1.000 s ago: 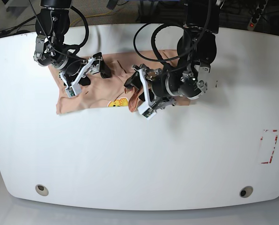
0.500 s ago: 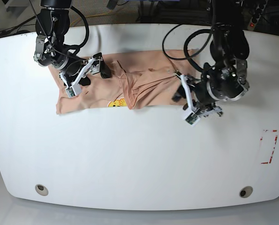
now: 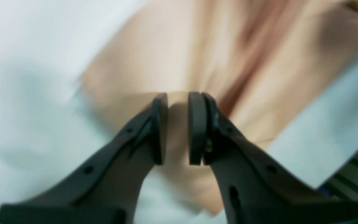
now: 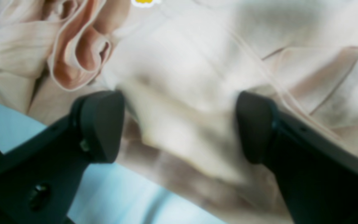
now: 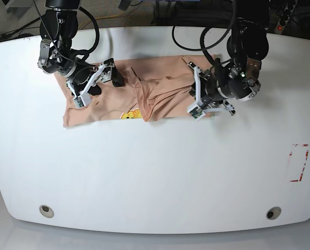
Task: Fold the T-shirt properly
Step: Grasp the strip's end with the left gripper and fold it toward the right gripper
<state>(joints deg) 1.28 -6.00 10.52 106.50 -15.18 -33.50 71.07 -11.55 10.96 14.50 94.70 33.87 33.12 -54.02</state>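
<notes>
The T-shirt (image 5: 144, 96) lies crumpled on the table (image 5: 155, 177); left gripper (image 3: 178, 127) narrow, nothing visibly held; right gripper (image 4: 179, 124) wide over the cloth

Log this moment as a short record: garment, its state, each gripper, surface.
garment: peach T-shirt with a small yellow print at its near edge
state: bunched and creased, not folded flat
left gripper: jaws nearly together at the shirt's edge; grip on cloth not clear
right gripper: jaws wide open over the cloth, holding nothing
surface: white table
</notes>
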